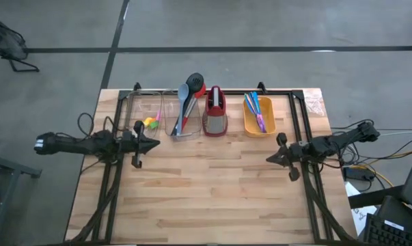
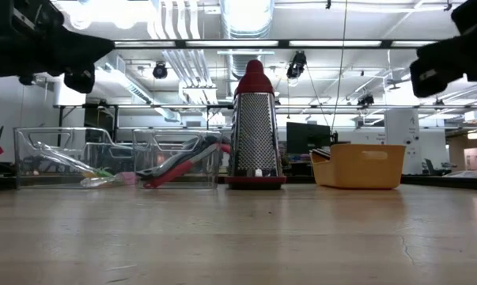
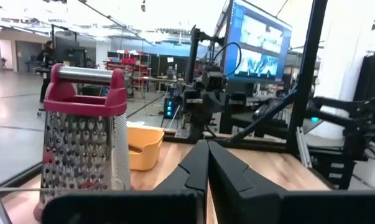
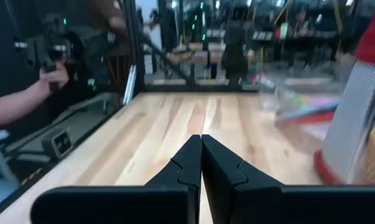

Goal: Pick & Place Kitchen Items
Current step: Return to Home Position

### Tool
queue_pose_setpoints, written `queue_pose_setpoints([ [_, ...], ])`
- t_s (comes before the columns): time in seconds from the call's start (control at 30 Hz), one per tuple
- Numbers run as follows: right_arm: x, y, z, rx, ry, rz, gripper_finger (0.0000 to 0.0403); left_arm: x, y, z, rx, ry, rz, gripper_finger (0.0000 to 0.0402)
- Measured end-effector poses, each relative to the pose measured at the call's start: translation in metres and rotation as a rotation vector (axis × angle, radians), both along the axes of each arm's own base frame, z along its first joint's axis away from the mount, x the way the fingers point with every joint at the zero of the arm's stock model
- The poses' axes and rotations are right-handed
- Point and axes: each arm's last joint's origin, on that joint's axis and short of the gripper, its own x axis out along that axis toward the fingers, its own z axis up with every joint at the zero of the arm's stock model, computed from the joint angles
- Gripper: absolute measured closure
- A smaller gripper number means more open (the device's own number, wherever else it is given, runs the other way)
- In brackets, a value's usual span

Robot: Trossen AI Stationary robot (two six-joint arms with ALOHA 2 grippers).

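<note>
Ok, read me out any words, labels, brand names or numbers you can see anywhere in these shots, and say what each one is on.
No text can be read in any view.
Monitor in the room beyond: the screen shows windows, too blurred to read.
Grater: no label or brand visible.
Orange bin: plain wall, no marking visible.
</note>
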Motion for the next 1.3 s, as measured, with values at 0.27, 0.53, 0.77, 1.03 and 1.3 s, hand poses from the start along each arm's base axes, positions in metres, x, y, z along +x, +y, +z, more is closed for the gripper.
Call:
queue_pose_setpoints([
  [0.27, -0.003, -0.002, 0.002, -0.043, -0.025, -0.012, 0.0394, -0.013, 0.001, 0.004, 0.022, -0.071, 0.003, 0.0392],
  [0.53, -0.001, -0.001, -0.001, -0.056, 0.011, -0.010, 0.0394, -0.012, 0.000, -0.009, 0.082, 0.065, -0.017, 0.0391],
  [0.77, 0.000, 0.000, -0.002, -0.072, 0.024, -0.009, 0.0394, -0.011, 0.001, -0.011, 0.045, 0.088, 0.022, 0.0381],
  [1.03, 0.001, 0.000, -0.002, -0.066, 0.033, -0.011, 0.0394, -0.010, 0.001, -0.012, 0.069, 0.107, 0.024, 0.0383],
  [1.3, 0.001, 0.000, -0.002, -0.061, 0.034, -0.011, 0.0394, -0.010, 0.001, -0.013, 0.067, 0.111, 0.025, 0.0383],
])
